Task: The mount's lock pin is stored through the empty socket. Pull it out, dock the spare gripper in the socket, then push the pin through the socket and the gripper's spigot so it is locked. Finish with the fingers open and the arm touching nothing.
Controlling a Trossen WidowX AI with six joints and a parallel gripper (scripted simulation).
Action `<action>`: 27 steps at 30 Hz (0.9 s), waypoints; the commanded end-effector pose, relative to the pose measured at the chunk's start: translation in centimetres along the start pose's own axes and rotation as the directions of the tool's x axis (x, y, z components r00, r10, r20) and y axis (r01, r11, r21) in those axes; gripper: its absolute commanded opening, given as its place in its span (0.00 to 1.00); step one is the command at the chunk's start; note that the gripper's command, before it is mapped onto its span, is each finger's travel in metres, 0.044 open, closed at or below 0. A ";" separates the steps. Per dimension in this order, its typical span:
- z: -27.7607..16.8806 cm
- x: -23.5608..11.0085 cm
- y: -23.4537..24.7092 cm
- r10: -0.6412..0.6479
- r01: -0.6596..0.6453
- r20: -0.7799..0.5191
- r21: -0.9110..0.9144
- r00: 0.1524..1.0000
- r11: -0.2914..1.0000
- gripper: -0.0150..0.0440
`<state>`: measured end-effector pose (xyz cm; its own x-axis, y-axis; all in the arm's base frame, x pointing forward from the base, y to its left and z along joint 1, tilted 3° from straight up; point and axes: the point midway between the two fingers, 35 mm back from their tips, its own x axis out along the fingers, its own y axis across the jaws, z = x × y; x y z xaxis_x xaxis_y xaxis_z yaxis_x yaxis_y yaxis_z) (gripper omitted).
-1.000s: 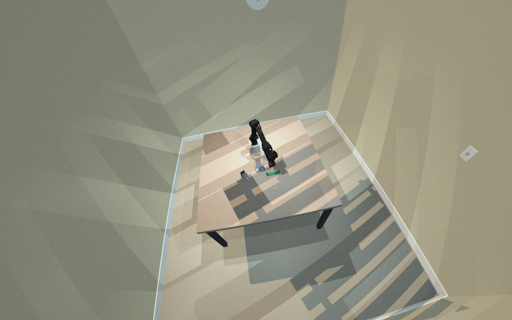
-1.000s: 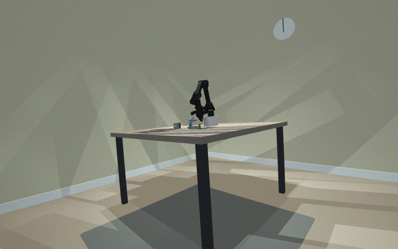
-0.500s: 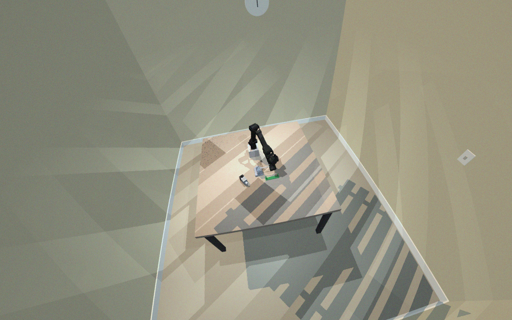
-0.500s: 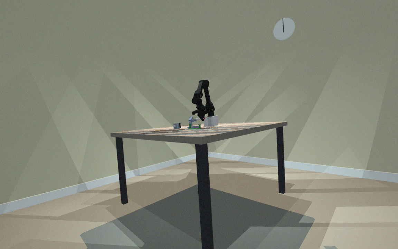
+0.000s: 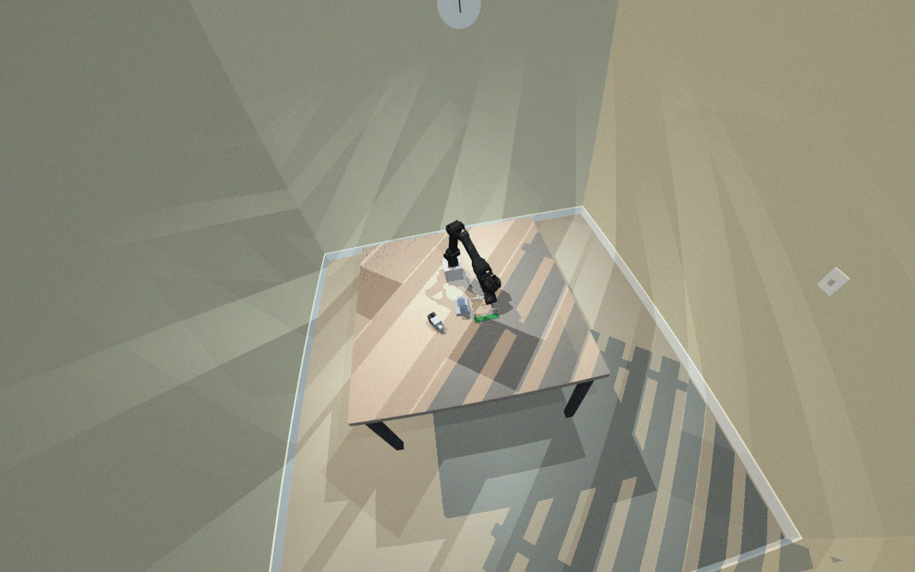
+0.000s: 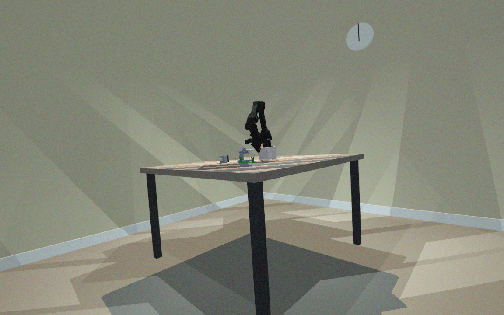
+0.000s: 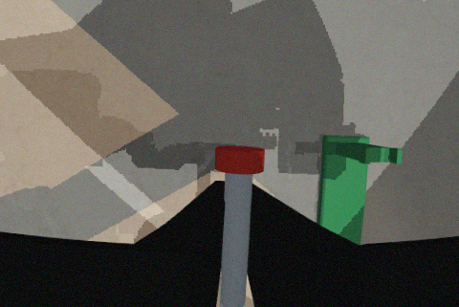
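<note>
My gripper (image 5: 488, 301) (image 6: 258, 151) (image 7: 236, 197) is shut on the grey lock pin (image 7: 235, 240) (image 6: 251, 149), just below its red head. The pin is raised above the table, about level. In the exterior view its far end is near the top of the mount; I cannot tell whether it is clear of the socket. The blue-grey mount (image 5: 461, 307) (image 6: 241, 154) stands beside the gripper. The spare gripper (image 5: 436, 322) (image 6: 223, 159), light grey with a black part, lies apart on the table. The socket's opening is too small to make out.
A green cradle (image 5: 486, 317) (image 6: 246, 162) (image 7: 342, 192) with upright ends lies by the mount, below my gripper, to the right in the wrist view. A white block (image 5: 453, 273) (image 6: 267, 152) stands at the arm's base. The table (image 5: 403, 384) (image 6: 304, 166) carries everything, crossed by striped shadows.
</note>
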<state>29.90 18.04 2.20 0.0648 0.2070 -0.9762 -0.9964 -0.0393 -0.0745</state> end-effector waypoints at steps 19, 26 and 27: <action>0.4 -1.7 -0.1 0.009 -0.009 -0.004 0.000 1.000 1.000 0.25; 1.7 -1.8 -1.9 0.009 -0.009 -0.003 -0.004 1.000 1.000 0.25; 1.8 -1.8 -2.2 0.008 -0.008 -0.003 -0.004 1.000 1.000 0.25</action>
<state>31.35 19.15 4.58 0.0625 0.2074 -0.9762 -0.9962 -0.0469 -0.0737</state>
